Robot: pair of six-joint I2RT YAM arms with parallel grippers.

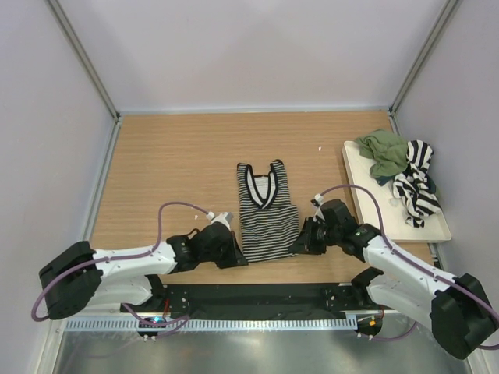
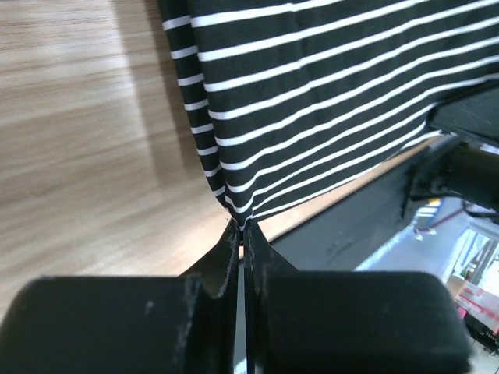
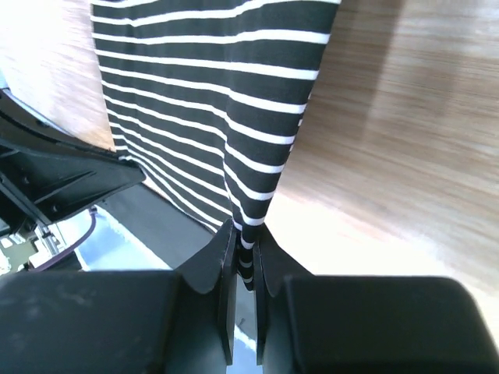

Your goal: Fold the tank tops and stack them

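The pinstriped tank top (image 1: 267, 218) is unfolded mid-table, straps at the far end, hem lifted by both grippers at the near edge. The olive green tank top (image 1: 384, 152) and broad-striped tank top (image 1: 415, 187) lie crumpled together on the tray (image 1: 355, 164) at the right, touching, with the green one farther back.

Light wooden table (image 1: 171, 171) with grain running left to right, cream rectangular tray (image 1: 355, 164) lying flat near its right edge, tiny white speck (image 1: 320, 147) on the wood left of the tray, plain pale walls (image 1: 249, 47) behind and at both sides, black strip (image 1: 257, 300) along the near edge, slotted metal rail (image 1: 257, 323) just below it.
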